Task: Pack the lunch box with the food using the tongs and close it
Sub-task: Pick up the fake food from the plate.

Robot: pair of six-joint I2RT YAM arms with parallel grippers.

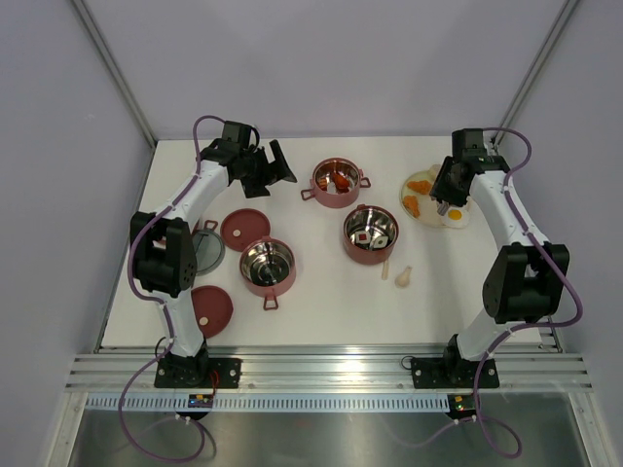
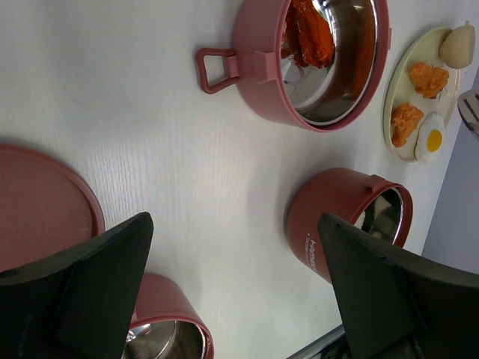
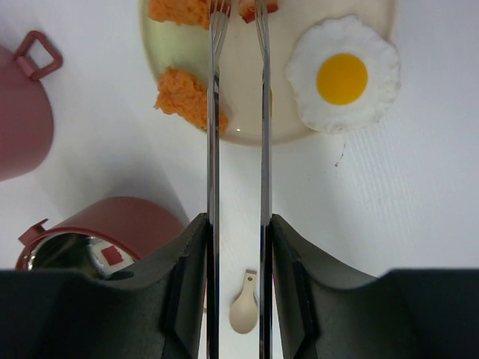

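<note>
The right fingers [image 3: 236,288] clamp the tongs [image 3: 238,149], tips over the plate [image 3: 299,120] beside a small food piece [image 3: 258,6]. The left fingers [image 2: 232,288] stand wide apart above the desk [image 2: 135,112], well left of the plate.

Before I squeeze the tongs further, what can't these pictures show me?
- Tongs tips: cut off by the top edge of the right wrist view; whether they hold food is hidden.
- Plate: in the top view, the right arm covers part of it.
- Contents of the near bowl: left wrist view shows mostly its outer wall.

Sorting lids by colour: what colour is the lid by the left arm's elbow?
Grey lid, unlike the dark-red discs; clearest in the top external view.
</note>
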